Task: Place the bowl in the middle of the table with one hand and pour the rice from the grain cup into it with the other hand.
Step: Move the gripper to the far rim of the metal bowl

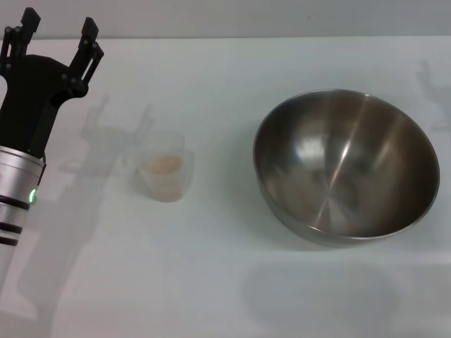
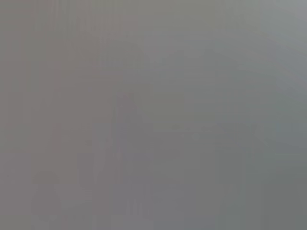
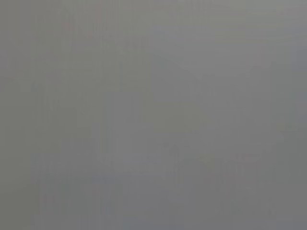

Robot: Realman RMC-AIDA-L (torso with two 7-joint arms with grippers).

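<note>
Nearest the camera stands the left arm, its tool [image 1: 58, 35] raised at the far left of the counter [image 1: 211, 282] with fingers spread and nothing between them. Both wrist views show only plain grey, and the right tool is nowhere in sight. A grain cup [image 1: 164, 174] with rice [image 1: 163, 165] low inside it sits upright, near the left tool but apart from it. Well to the robot's right rests the bowl [image 1: 345, 165], upright and empty (so it seems not yet centred). Judging from this, the bowl should be drawn to mid-counter first; then the left tool should close squarely around the cup's wall, keeping it level until over the bowl.
</note>
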